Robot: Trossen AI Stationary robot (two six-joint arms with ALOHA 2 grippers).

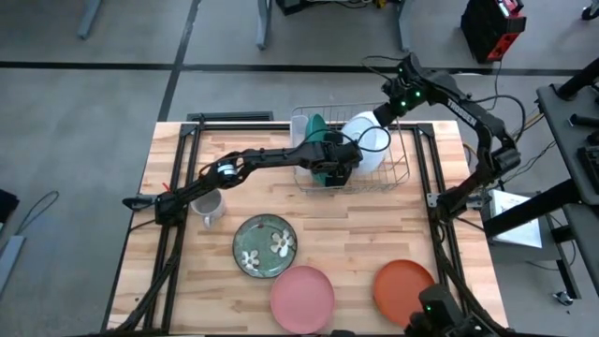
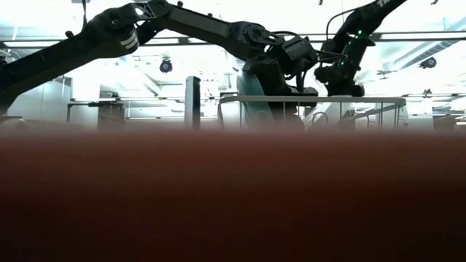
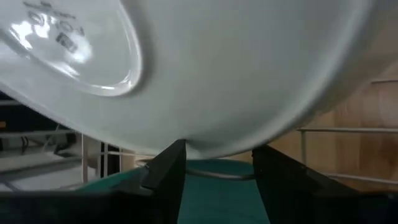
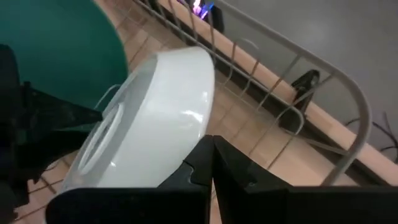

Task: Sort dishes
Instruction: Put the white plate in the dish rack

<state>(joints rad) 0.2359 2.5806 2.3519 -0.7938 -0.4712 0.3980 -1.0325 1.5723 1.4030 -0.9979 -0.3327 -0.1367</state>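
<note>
A wire dish rack (image 1: 351, 154) stands at the table's far middle. The teal plate (image 1: 316, 125) stands on edge in it, and beside it the white bowl (image 1: 363, 142) lies tipped on its side, foot ring (image 4: 104, 132) turned toward the plate. My right gripper (image 4: 212, 163) is shut at the bowl's far right rim. My left gripper (image 3: 217, 163) hovers open over the rack's near side, close under the bowl's outer wall (image 3: 236, 93), with teal plate (image 3: 217, 199) showing between its fingers. Whether it touches either dish I cannot tell. My right gripper pinches the white bowl's rim (image 4: 200, 140) between its two fingers, at the side toward the table's far right. The fingers come slanting down from the far right. The bowl sits tilted on its side inside the rack; what its lower part rests on is hidden.
The dark green flowered plate (image 1: 266, 245), the pink plate (image 1: 302, 298) and the orange-red plate (image 1: 404, 288) lie flat on the near half of the table. A small grey mug (image 1: 208, 208) stands at the left. A reddish blur fills the low view's lower half.
</note>
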